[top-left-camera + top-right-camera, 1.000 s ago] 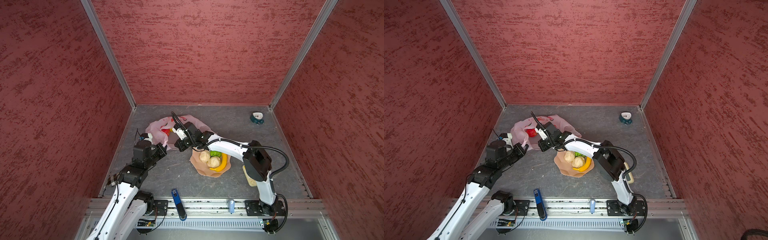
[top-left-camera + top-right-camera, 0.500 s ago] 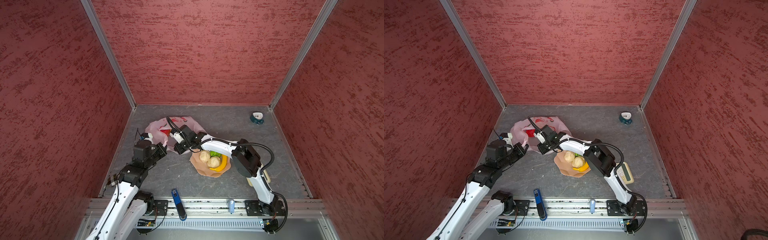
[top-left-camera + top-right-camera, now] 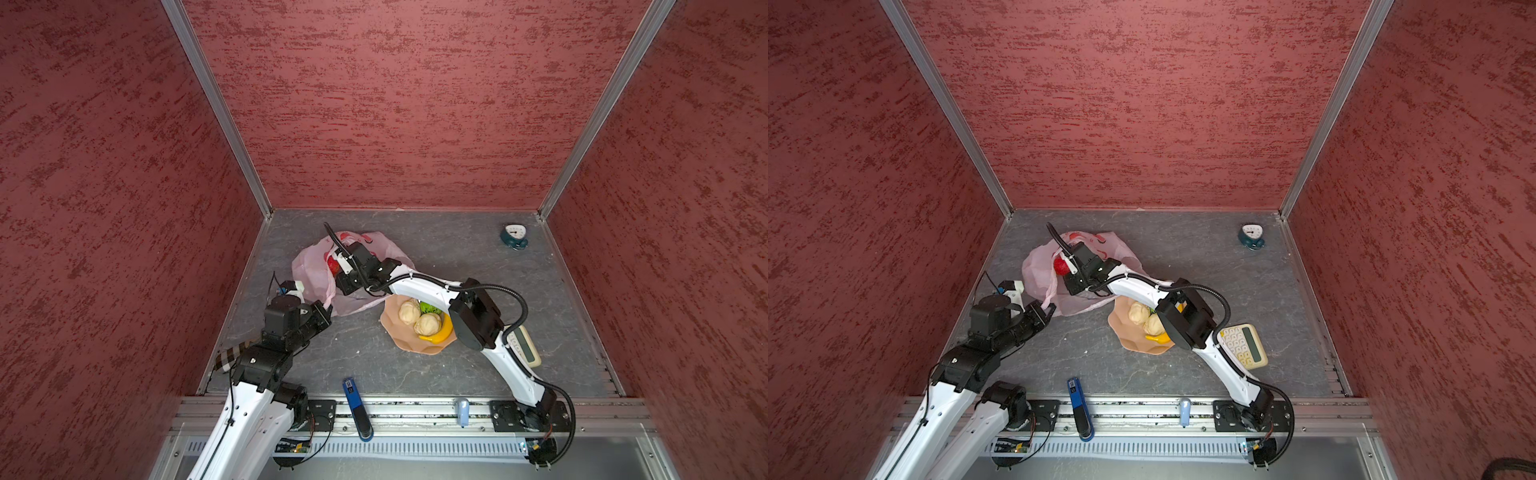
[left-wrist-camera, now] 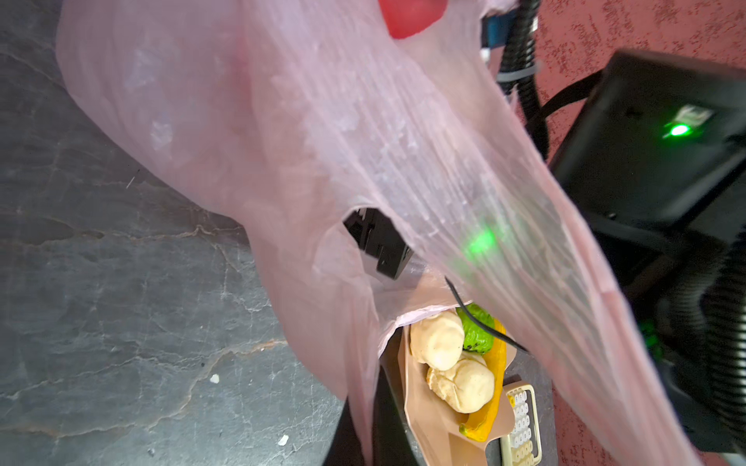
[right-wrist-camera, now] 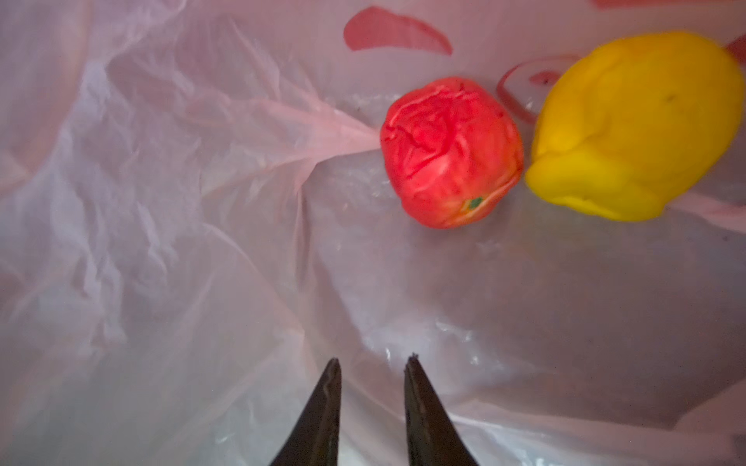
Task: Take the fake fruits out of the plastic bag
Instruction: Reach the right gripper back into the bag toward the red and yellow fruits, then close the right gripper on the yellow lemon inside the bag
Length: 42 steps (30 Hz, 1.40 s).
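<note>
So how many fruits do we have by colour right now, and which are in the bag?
Beige: 2, far ball and near ball, in the bowl
Yellow: 2, banana in the bowl, yellow fruit in the bag
Green: 1, green fruit, in the bowl
Red: 1, red fruit, in the bag
Total: 6

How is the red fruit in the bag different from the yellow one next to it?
The red fruit is roundish and wrinkled, with a tiny green spot; the yellow fruit is smoother, with a lumpier shape. In the right wrist view the yellow fruit looks bigger than the red fruit. Both lie side by side inside the pink bag, and neither is in the open right pincer.
</note>
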Each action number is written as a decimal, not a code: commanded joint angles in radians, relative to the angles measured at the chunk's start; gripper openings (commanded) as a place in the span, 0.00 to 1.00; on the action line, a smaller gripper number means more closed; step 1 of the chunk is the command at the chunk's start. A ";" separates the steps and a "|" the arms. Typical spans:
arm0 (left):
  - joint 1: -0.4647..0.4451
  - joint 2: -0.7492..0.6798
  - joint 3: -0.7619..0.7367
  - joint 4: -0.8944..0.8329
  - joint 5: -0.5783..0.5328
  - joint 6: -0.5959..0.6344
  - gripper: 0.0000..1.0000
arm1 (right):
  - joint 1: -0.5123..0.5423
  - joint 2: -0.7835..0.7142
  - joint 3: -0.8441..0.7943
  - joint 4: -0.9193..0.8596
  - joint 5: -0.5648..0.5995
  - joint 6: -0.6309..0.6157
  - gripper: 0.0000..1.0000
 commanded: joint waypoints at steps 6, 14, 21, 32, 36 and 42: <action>0.005 -0.046 -0.041 -0.034 0.024 -0.008 0.07 | -0.006 0.090 0.105 0.098 0.181 0.068 0.57; 0.004 -0.065 -0.059 -0.017 0.047 0.009 0.07 | -0.026 0.130 0.128 0.134 0.187 0.146 0.75; 0.006 -0.062 -0.077 0.000 0.075 0.015 0.06 | -0.048 0.144 0.129 0.170 0.165 0.243 0.79; 0.006 -0.083 -0.105 0.044 0.128 0.021 0.06 | -0.079 0.168 0.130 0.247 0.248 0.391 0.79; 0.005 -0.085 -0.105 0.064 0.172 0.045 0.06 | -0.083 0.186 0.148 0.277 0.242 0.426 0.80; 0.006 -0.092 -0.092 0.097 0.231 0.071 0.06 | -0.088 0.234 0.224 0.239 0.235 0.446 0.82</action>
